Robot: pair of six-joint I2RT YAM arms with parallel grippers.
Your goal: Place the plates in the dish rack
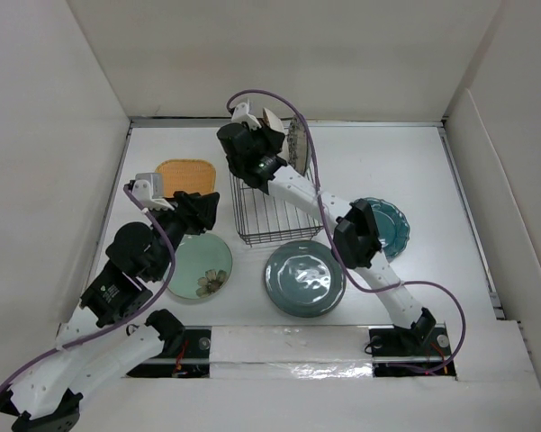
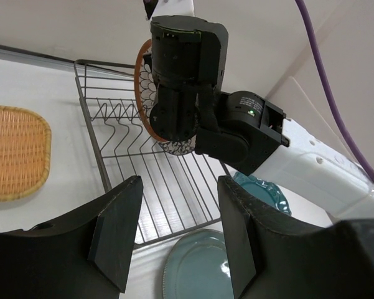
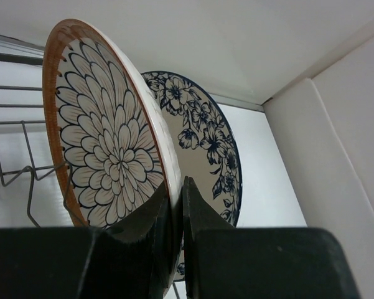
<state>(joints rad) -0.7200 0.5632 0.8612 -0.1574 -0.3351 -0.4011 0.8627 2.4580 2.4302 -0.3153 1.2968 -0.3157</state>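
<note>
My right gripper [image 1: 257,148] [image 3: 179,184] is shut on the rim of the orange-brown plate with white petals [image 3: 106,146], holding it upright over the far end of the black wire dish rack [image 1: 275,214]. The white plate with blue pattern [image 3: 206,134] stands just to the right of it, at the rack's far end [image 1: 297,144]. My left gripper [image 1: 205,210] [image 2: 177,190] is open and empty, left of the rack and above the pale mint plate [image 1: 201,267]. The left wrist view shows the rack [image 2: 143,165] and the held plate [image 2: 144,81].
The orange rounded-square plate [image 1: 187,174] lies left of the rack. The large grey-green plate [image 1: 304,277] lies in front of it. The teal scalloped plate [image 1: 384,225] lies to the right, partly under my right arm. White walls enclose the table.
</note>
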